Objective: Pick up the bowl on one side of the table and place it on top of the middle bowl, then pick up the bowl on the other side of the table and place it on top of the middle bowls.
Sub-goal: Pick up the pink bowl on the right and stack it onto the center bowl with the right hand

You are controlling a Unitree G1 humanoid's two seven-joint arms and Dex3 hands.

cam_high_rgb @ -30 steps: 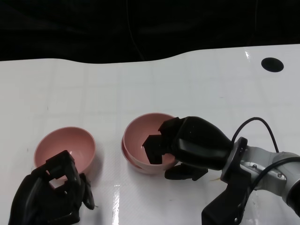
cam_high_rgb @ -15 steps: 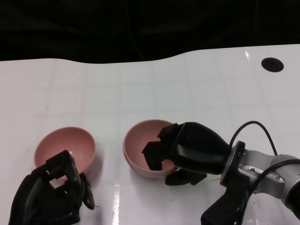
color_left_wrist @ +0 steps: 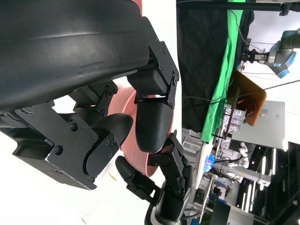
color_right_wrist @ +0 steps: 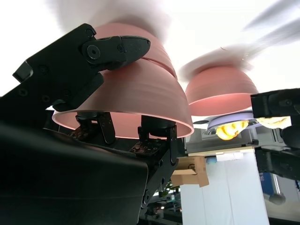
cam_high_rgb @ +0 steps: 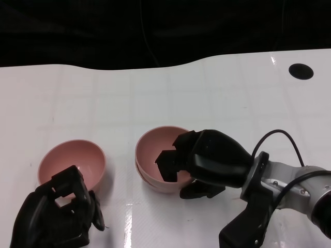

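Gripping the rim of the upper pink bowl (cam_high_rgb: 158,155), the right hand (cam_high_rgb: 199,163) has fingers hooked inside and thumb outside the wall; the right wrist view shows that bowl (color_right_wrist: 126,93) pinched and nested in the middle bowl (color_right_wrist: 161,58) under it. Versus half a second ago the stack looks much the same but sits a touch higher in the picture, and the seam between the two rims shows again at the stack's left edge, as it did a second ago. A second ago the held bowl sat much the same way on the lower one; the hand is not yet off. Judgement: first placement is nearly done, release comes next.

Left hand (cam_high_rgb: 57,214) sits at the near left edge, fingers curled in with nothing seen in them, same place as in both earlier pictures, just beside the left pink bowl (cam_high_rgb: 72,163), which has not moved. That bowl is the second pick, still untouched.

Farther back: white table (cam_high_rgb: 232,93), with a black hole (cam_high_rgb: 300,71) at far right.
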